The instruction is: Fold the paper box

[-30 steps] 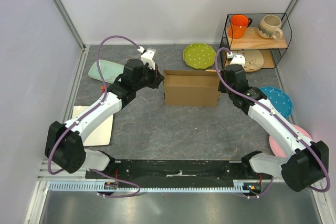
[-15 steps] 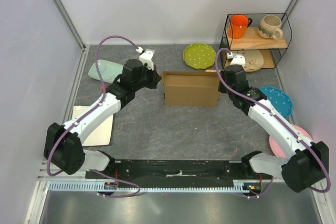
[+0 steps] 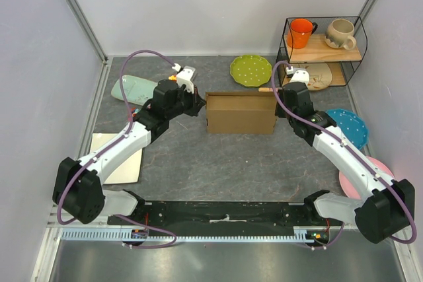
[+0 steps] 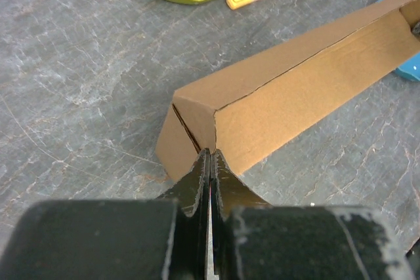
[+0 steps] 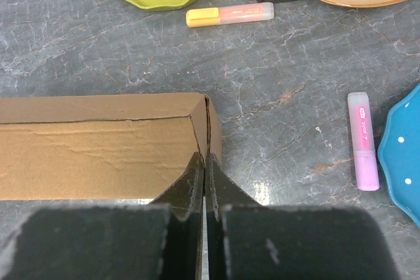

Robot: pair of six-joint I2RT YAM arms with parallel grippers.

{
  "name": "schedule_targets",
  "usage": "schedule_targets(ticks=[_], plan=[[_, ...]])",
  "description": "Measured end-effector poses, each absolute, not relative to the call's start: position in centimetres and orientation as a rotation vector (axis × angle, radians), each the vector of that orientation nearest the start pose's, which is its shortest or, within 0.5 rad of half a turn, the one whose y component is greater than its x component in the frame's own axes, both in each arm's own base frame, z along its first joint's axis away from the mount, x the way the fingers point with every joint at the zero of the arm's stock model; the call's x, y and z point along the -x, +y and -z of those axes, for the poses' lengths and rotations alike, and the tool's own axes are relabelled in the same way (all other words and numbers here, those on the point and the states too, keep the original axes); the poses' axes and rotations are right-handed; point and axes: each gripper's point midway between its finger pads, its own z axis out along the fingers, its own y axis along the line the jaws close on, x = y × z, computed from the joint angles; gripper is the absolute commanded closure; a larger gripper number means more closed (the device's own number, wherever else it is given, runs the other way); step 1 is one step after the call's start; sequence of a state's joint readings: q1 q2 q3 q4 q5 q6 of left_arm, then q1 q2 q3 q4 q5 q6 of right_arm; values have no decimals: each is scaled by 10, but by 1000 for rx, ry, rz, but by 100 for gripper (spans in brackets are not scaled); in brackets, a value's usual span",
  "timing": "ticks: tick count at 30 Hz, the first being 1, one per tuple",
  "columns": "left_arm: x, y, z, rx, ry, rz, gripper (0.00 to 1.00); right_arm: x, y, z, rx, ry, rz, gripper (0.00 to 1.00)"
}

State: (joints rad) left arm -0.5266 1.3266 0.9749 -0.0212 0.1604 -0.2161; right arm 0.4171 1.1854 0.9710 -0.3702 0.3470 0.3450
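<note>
The paper box (image 3: pixel 241 111), brown cardboard, stands as a long shallow box in the middle of the table. My left gripper (image 3: pixel 198 105) is at its left end and my right gripper (image 3: pixel 278 106) at its right end. In the left wrist view the jaws are shut, the left gripper (image 4: pixel 210 155) touching the corner of the box (image 4: pixel 308 90) where a flap seam runs. In the right wrist view the right gripper (image 5: pixel 204 157) is shut too, its tips against the end wall of the box (image 5: pixel 92 155), in line with a slit there. Nothing shows between either pair of fingers.
A green dotted plate (image 3: pixel 250 70) lies behind the box, with an orange-pink highlighter (image 5: pixel 230 14) beside it. A pink highlighter (image 5: pixel 363 141) and a blue plate (image 3: pixel 348 127) lie to the right, a pink plate (image 3: pixel 360 176) nearer. A wire shelf (image 3: pixel 322 47) holds mugs. A white board (image 3: pixel 119 156) lies left.
My left arm has shifted a little, its wrist turning toward the box's left end. The box's top edge looks lower and narrower than before. The right arm has hardly moved.
</note>
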Motion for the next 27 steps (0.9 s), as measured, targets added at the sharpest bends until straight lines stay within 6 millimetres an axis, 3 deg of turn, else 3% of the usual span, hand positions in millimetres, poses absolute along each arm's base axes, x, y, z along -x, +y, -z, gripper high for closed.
schedule_targets(ticks=[4,10,15,27], plan=[[-338,-248,-197,-433,1967,649,98,-343,101,-197,-123,2111,-80,100],[-341,-249,-196,-422,1947,639,98,-343,101,-197,-124,2104,-85,99],[-343,-250,-196,-413,1942,635,98,-340,101,-198,-139,2103,-93,73],[-345,-250,-197,-409,1961,616,98,-330,93,-203,-165,2127,-69,59]])
